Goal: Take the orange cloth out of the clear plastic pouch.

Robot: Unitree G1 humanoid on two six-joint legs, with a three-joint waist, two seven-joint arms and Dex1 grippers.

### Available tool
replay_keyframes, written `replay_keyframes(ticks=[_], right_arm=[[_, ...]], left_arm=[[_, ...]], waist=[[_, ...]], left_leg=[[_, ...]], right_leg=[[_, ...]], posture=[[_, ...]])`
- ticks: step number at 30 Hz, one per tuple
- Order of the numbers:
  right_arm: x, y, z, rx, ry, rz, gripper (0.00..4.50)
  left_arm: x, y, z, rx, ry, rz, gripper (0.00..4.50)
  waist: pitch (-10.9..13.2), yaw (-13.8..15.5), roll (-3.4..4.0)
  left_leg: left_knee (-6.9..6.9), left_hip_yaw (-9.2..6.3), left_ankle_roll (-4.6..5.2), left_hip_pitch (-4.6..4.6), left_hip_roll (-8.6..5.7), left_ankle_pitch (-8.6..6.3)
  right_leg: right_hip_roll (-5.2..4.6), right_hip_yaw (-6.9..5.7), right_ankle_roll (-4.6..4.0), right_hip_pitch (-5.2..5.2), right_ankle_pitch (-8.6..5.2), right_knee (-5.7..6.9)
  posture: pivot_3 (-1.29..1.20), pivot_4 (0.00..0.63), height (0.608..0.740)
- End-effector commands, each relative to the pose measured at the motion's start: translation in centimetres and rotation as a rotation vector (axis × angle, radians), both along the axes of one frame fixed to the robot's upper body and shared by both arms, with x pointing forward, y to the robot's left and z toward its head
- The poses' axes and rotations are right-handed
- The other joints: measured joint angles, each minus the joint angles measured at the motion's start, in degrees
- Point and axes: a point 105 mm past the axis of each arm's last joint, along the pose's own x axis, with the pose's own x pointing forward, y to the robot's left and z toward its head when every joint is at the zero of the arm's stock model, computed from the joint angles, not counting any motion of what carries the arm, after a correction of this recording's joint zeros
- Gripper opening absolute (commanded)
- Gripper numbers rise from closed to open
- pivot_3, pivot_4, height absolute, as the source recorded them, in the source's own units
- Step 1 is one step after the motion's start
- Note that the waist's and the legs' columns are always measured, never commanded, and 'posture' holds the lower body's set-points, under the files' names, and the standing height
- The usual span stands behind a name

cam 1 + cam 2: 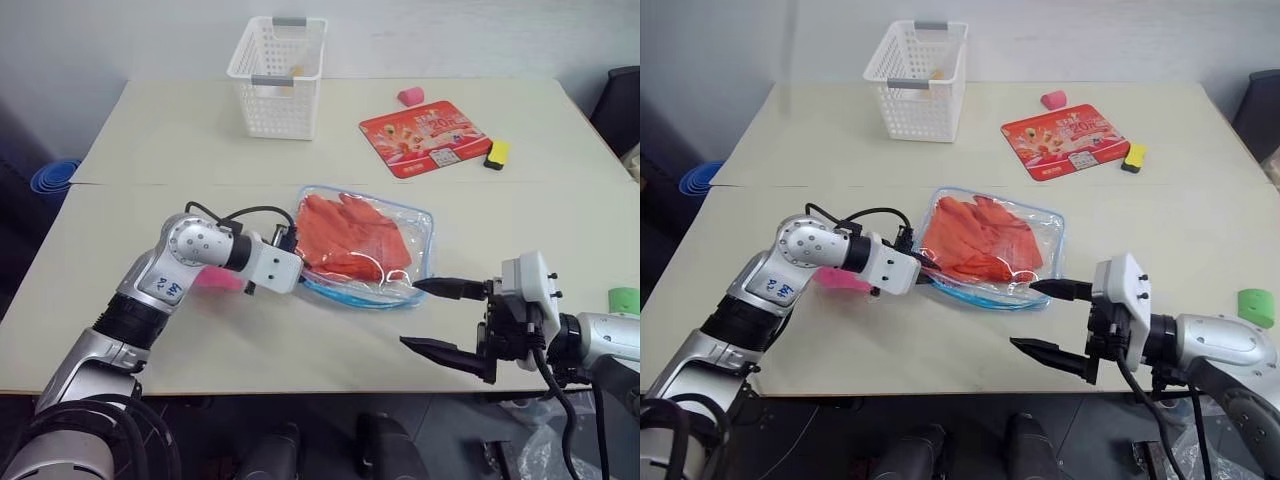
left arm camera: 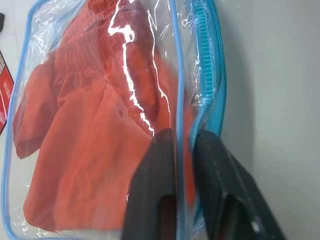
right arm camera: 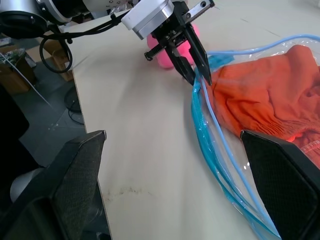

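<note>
The clear plastic pouch [image 1: 424, 232] with light blue edging lies flat mid-table, and the orange cloth [image 1: 350, 238] sits wrinkled inside it. My left gripper [image 2: 182, 135] is shut on the pouch's blue-edged rim at its left end, beside the zipper [image 2: 207, 75]. From the right wrist view, the left gripper [image 3: 199, 75] pinches that rim, its black fingers together. My right gripper [image 1: 410, 313] stands open just off the pouch's near right corner, its upper fingertip close to the plastic and nothing between its fingers.
A pink plush lump [image 1: 215, 278] lies behind my left wrist. At the back stand a white basket [image 1: 278, 75], a red printed packet [image 1: 425, 137], a yellow block [image 1: 497, 153] and a small pink piece [image 1: 410, 96]. A green object [image 1: 625, 298] sits at the right edge.
</note>
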Motion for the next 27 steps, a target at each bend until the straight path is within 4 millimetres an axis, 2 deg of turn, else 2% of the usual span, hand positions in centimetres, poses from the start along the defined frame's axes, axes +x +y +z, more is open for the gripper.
replay_keyframes(ticks=[1, 5, 8, 12, 19, 24, 27], right_arm=[[-0.2, 0.2, -0.1, -0.02, -0.024, 0.022, 4.5], [0.1, 0.4, -0.9, -0.061, -0.044, 0.013, 4.5], [0.4, 0.9, -1.2, -0.075, -0.071, 0.021, 3.89], [1.2, 1.8, -1.9, -0.133, -0.13, 0.033, 2.55], [5.3, 2.6, -2.7, -0.248, -0.303, -0.05, 0.08], [8.3, 2.6, -3.8, -0.384, -0.44, -0.126, 0.01], [8.8, 2.6, -4.9, -0.464, -0.494, -0.106, 0.54]], left_arm=[[-0.1, -0.1, 1.7, -0.066, -0.003, 0.007, 0.02], [-1.0, -0.6, 2.2, -0.249, 0.229, 0.094, 0.02], [-1.2, -1.2, 3.0, -0.378, 0.32, 0.16, 0.0], [-1.7, -2.0, 3.4, -0.457, 0.365, 0.219, 0.0], [-2.1, -2.7, 3.6, -0.502, 0.371, 0.257, 0.0], [-2.1, -3.0, 3.8, -0.514, 0.365, 0.26, 0.0], [-2.0, -3.2, 3.8, -0.521, 0.365, 0.26, 0.0]], waist=[[0.0, 0.0, 0.0], [0.0, -0.1, 0.0], [0.0, -0.1, 0.0], [0.0, -0.2, 0.0], [0.0, -0.2, 0.0], [0.0, -0.2, 0.0], [0.0, -0.2, 0.0]], left_leg=[[0.0, 0.0, 0.0, 0.0, 0.0, 0.0], [0.0, 0.0, 0.0, 0.0, 0.01, 0.0], [0.01, -0.02, 0.0, 0.0, 0.02, 0.0], [0.01, -0.02, 0.0, 0.0, 0.01, 0.0], [0.02, -0.02, -0.01, 0.03, 0.01, 0.0], [0.01, -0.02, -0.02, 0.02, -0.02, 0.0], [0.02, -0.02, -0.01, 0.01, -0.04, 0.0]], right_leg=[[0.0, 0.0, 0.0, 0.0, 0.0, 0.0], [0.0, 0.0, 0.0, 0.0, 0.0, 0.05], [0.01, 0.0, 0.0, 0.0, 0.0, 0.05], [0.01, 0.01, 0.0, 0.0, 0.0, 0.06], [0.01, 0.01, 0.0, -0.02, 0.0, -0.02], [0.01, 0.02, 0.0, -0.05, 0.0, -0.02], [0.0, 0.0, -0.01, -0.05, 0.0, 0.0]], posture=[[0.0, 0.15, 0.74], [0.0, 0.15, 0.74], [0.0, 0.15, 0.74], [0.0, 0.15, 0.74], [0.0, 0.15, 0.74], [0.0, 0.15, 0.74], [0.0, 0.15, 0.74]])
